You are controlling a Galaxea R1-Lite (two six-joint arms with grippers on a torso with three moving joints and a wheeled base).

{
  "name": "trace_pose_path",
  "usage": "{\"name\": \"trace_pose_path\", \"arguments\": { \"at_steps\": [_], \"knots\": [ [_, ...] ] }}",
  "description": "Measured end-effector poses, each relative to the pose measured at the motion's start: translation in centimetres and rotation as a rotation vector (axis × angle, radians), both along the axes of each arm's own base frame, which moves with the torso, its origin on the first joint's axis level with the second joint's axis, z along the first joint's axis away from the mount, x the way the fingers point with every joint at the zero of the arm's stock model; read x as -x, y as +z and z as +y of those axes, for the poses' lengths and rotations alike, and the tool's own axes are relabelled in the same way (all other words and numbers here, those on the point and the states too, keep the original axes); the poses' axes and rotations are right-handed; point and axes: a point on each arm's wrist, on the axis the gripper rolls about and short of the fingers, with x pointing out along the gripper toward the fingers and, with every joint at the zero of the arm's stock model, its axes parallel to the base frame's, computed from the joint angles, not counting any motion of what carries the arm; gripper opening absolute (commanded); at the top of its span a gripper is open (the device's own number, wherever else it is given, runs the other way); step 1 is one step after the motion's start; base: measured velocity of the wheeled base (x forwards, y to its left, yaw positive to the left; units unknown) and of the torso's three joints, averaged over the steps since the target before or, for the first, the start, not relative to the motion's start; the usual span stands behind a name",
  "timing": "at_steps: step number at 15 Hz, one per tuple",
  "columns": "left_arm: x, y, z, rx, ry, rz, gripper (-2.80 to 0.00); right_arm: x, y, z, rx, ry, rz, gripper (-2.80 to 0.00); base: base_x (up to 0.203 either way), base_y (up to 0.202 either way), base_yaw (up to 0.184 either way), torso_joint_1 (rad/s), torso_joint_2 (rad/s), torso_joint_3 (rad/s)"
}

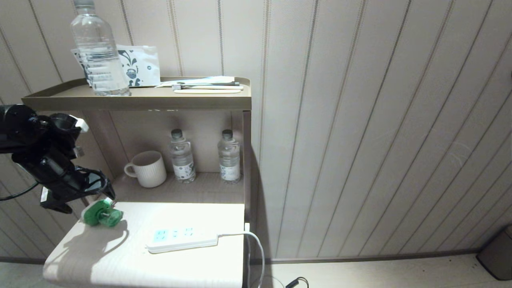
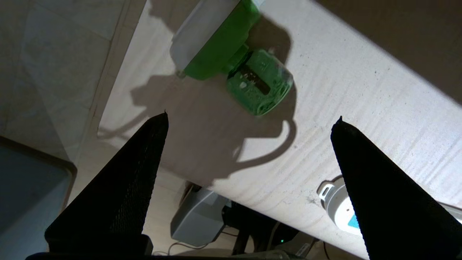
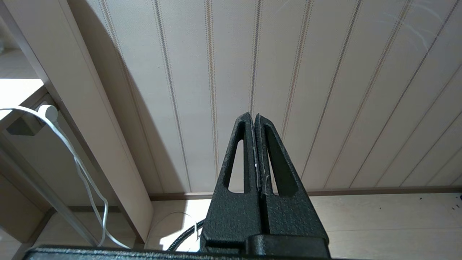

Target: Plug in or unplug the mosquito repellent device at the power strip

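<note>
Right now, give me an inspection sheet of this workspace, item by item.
Surface: pale lower shelf top, brightly lit, shadowed at its left.
Job's things: mosquito repellent device lies on its side near the shelf's left rear corner, unplugged; power strip lies flat to its right, sockets empty.
Clutter: mug and two small bottles in the niche; large bottle, printed packet and slim items on the top tray.
Grippers: left gripper open above the device, not touching; right gripper shut, parked facing the wall.
Cables: white cable runs from the strip over the shelf's right edge.
Surroundings: striped wall panels, dark bin on the floor.
</note>
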Motion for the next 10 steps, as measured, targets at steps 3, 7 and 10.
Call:
{"name": "trace_pose_path", "arguments": {
  "at_steps": [3,7,10],
  "knots": [
    [-1.3,-1.4,0.2,0.004,0.002,0.028,0.00,0.0,0.0,0.0,0.000,0.000,0.000,-2.80,0.000,0.000,0.000,0.000,0.00,0.000],
    [-2.4,-3.1,0.3,0.018,0.004,0.066,0.00,0.0,0.0,0.0,0.000,-0.001,0.000,-2.80,0.000,0.000,0.000,0.000,0.00,0.000],
    [-2.8,-3.9,0.2,0.028,-0.002,0.086,0.00,0.0,0.0,0.0,0.000,0.000,0.000,-2.80,0.000,0.000,0.000,0.000,0.00,0.000]
  ]
}}
